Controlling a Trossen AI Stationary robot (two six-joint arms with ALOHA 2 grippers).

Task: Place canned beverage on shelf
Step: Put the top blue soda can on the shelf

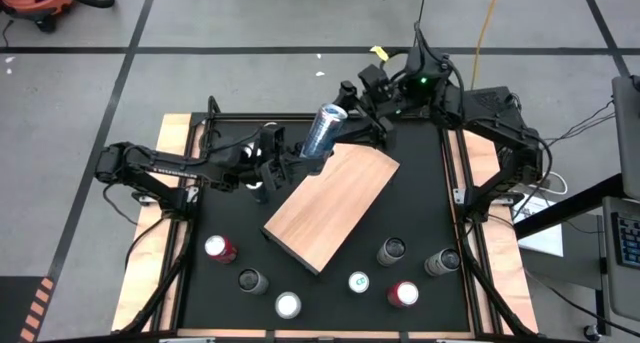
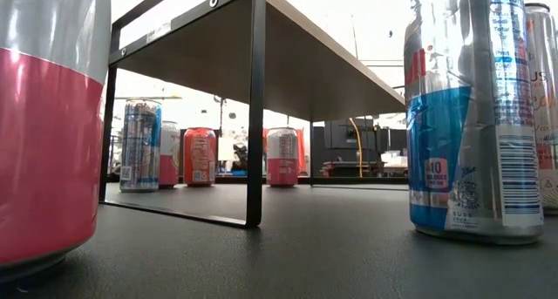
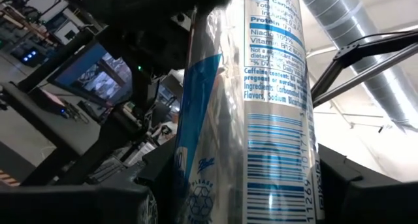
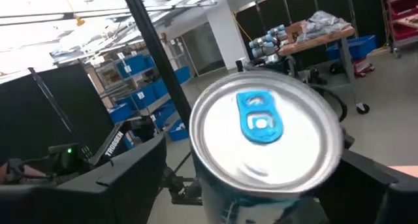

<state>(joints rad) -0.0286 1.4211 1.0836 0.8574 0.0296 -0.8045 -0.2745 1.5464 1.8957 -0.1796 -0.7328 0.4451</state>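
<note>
A tall silver-and-blue beverage can (image 1: 325,130) hangs tilted in the air over the far left corner of the shelf (image 1: 335,203), a tan wooden board on black legs. My left gripper (image 1: 300,155) reaches in from the left and is shut on the can's lower part. My right gripper (image 1: 352,123) comes from the far right and stands open. Its fingers (image 4: 130,178) flank the can's top end, where the blue tab (image 4: 260,119) faces the right wrist camera. The low view shows neither gripper. My left gripper pinches the can's lower wall (image 3: 261,198) between its two fingers, which lie across the can. The fingers come from the table's left, slanting upward. The can is lifted clear of shelf and table, its top leaning toward the far right.
Several other cans stand on the black tabletop near the front edge, among them a red one (image 1: 220,248), a white one (image 1: 288,305) and another red one (image 1: 403,294). In the low view more cans (image 2: 200,156) stand beyond the shelf's black legs (image 2: 255,107).
</note>
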